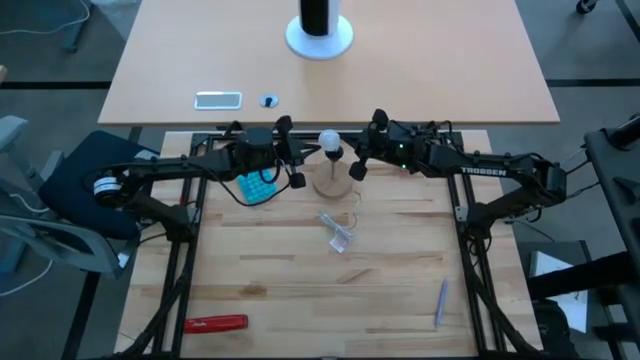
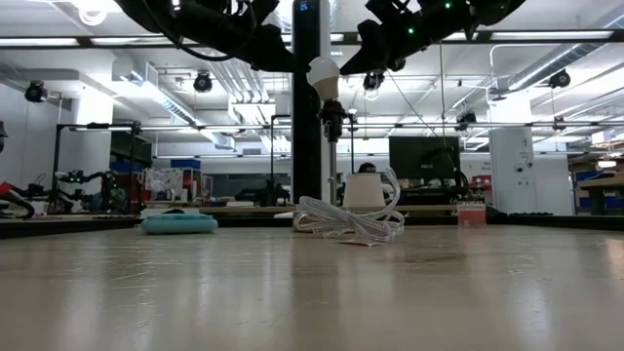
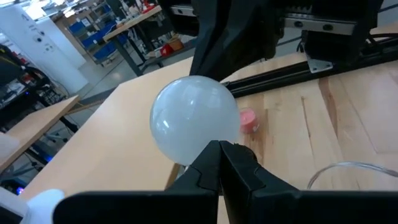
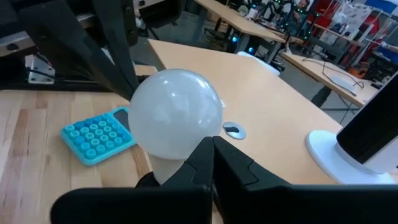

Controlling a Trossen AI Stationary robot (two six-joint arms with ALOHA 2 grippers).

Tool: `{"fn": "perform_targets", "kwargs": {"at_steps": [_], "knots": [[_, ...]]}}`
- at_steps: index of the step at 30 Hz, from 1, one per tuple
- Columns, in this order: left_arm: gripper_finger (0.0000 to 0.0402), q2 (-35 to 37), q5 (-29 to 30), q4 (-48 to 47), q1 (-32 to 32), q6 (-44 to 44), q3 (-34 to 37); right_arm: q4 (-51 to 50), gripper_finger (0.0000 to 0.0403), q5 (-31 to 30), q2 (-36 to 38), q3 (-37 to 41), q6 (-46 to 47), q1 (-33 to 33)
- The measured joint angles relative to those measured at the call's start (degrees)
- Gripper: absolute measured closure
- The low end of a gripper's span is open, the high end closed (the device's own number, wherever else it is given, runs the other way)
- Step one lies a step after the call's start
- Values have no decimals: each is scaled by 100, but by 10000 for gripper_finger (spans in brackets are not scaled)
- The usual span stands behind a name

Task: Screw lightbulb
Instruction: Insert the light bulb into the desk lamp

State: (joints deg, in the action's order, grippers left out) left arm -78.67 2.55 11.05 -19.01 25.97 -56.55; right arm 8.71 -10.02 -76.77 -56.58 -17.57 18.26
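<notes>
- Now we see the small white globe lightbulb (image 1: 329, 139) upright on top of a thin dark stem w/ round wooden disc base (image 1: 332, 184), near the table's far edge, between both arms.
- Left gripper (image 1: 293, 153) is just beside the bulb on its left; fingers (image 3: 208, 165) pressed together, nothing between them, the bulb lies behind them.
- Right gripper (image 1: 366, 147) is just beside it on the right; fingers (image 4: 205, 158) also closed together, empty.
- Light-blue silicone keypad (image 1: 257, 187) lies under the left arm; clear plastic wrapper (image 1: 339, 231) is nearer, in front of the disc.
</notes>
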Motion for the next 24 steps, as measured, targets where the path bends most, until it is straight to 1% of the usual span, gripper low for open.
{"fn": "perform_targets", "kwargs": {"at_steps": [5,12,19,24], "knots": [[401,0,-4,220,1,126,2,-19,403,0,0,0,-1,0],[402,-1,-7,235,-1,163,2,-40,403,0,0,0,7,0],[401,-308,-37,645,3,117,2,-55,403,-87,0,0,-36,7],[401,-337,-12,690,7,68,2,-79,403,-82,0,0,-90,7]]}}
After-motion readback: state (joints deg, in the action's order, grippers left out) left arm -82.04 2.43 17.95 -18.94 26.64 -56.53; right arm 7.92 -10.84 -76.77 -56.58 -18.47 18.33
